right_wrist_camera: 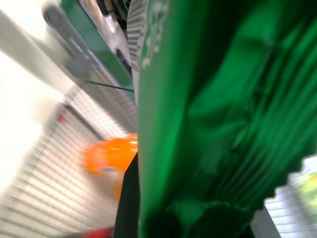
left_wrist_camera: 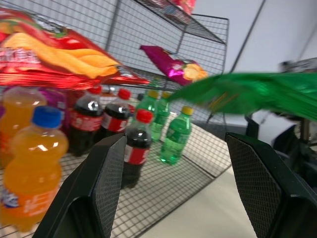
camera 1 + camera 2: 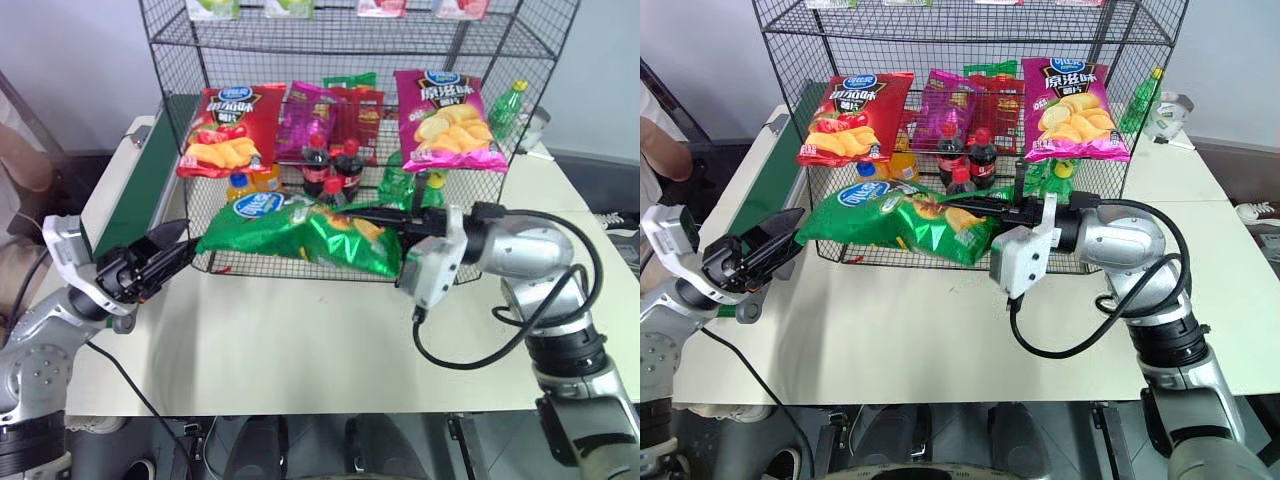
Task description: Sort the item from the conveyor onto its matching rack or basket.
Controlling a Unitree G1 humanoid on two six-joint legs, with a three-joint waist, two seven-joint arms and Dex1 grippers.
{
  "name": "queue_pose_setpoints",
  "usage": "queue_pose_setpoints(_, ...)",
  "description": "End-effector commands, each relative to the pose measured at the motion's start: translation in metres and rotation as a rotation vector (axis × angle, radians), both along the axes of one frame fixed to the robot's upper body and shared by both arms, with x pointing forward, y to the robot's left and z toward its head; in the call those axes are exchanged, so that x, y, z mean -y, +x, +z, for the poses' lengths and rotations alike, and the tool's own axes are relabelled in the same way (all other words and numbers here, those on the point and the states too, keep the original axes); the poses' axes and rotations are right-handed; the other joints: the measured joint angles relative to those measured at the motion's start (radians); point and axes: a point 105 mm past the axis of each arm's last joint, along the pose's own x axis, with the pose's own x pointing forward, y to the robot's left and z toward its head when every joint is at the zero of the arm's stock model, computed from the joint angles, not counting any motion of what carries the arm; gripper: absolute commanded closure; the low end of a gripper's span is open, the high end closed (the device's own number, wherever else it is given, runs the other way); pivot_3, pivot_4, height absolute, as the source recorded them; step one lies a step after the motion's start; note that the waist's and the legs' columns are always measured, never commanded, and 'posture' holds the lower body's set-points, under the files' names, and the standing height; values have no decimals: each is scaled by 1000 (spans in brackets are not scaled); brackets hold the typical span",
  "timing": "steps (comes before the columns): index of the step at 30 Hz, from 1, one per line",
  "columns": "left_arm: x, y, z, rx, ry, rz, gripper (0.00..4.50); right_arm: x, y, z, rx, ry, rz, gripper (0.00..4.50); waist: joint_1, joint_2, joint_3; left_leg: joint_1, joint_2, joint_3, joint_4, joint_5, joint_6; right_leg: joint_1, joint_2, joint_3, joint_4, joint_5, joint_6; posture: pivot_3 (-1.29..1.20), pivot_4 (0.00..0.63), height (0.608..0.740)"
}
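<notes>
Green crisp bag, blue oval logo, writing unreadable

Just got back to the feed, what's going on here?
The right gripper is shut on one end of the green bag, holding it level in front of the rack's lower tier. The left gripper is open and empty, off to the bag's left near the conveyor. The bag isn't shelved yet.

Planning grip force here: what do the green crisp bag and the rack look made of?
Green crisp bag: thin glossy plastic or foil film, judging by sharp creases and bright glints. Rack: thin black wire grid, probably coated metal; coating unclear.
</notes>
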Motion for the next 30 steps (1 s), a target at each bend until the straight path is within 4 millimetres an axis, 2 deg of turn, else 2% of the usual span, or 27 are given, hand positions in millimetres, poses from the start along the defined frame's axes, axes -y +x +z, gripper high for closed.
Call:
queue_pose_setpoints(1, -2, 1, 12, 61, 21, 19, 1130, 5, 3, 22, 233, 29, -45, 4348, -1, 0, 0, 0, 0, 0, 0, 0, 0, 0, 0, 0, 0, 0, 0, 0, 150, 739)
queue_pose_setpoints(4, -3, 3, 14, 64, 11, 43, 1130, 12, 11, 34, 350, 58, -99, 4348, -3, 0, 0, 0, 0, 0, 0, 1, -1, 0, 0, 0, 1, 0, 0, 0, 150, 739)
queue_pose_setpoints(6, -4, 5, 15, 75, 18, 69, 1130, 20, 25, 43, 403, 65, -196, 4348, -4, 0, 0, 1, 0, 0, 0, 1, -1, 0, 0, 0, 1, 0, 0, 0, 150, 739)
queue_pose_setpoints(7, -5, 6, 17, 90, 23, 95, 1130, 24, 34, 46, 405, 69, -261, 4348, -5, 0, 0, 0, 0, 0, 0, 1, -2, 0, 0, 0, 1, 0, 0, 0, 150, 739)
queue_pose_setpoints(10, -4, 7, 22, 134, 43, 147, 1130, 23, 45, 49, 404, 93, -332, 4348, -5, 0, 0, 1, 0, 0, 0, 1, -2, 0, 0, 0, 1, 0, 0, 0, 150, 739)
queue_pose_setpoints(15, -1, 5, 21, 156, 52, 184, 1130, 25, 76, 46, 349, 116, -503, 4348, -7, 0, 0, 0, 0, 1, 0, 1, -2, 0, 0, 1, 1, 0, 0, 0, 150, 739)
queue_pose_setpoints(17, 0, 5, 19, 156, 53, 190, 1130, 24, 82, 51, 405, 110, -538, 4348, -6, 0, 0, 0, 0, 1, 0, 1, -2, 0, 0, 1, 1, 0, 0, 0, 150, 739)
queue_pose_setpoints(21, 4, 7, 15, 152, 58, 196, 1130, 19, 101, 56, 377, 153, -583, 4348, -6, 0, 0, 0, 0, 1, 0, 1, -2, -1, 0, 1, 1, 0, 0, 0, 150, 739)
queue_pose_setpoints(26, 9, 6, 10, 156, 80, 199, 1130, 18, 124, 39, 304, 113, -668, 4348, -7, 0, 0, 0, 0, 1, 0, 1, -2, -1, 0, 1, 1, 0, 0, 0, 150, 739)
queue_pose_setpoints(30, 8, 5, 12, 191, 95, 231, 1130, 19, 133, 38, 296, 120, -704, 4348, -6, 0, 0, 0, 0, 1, 0, 1, -2, -1, 0, 1, 2, 0, 0, 0, 150, 739)
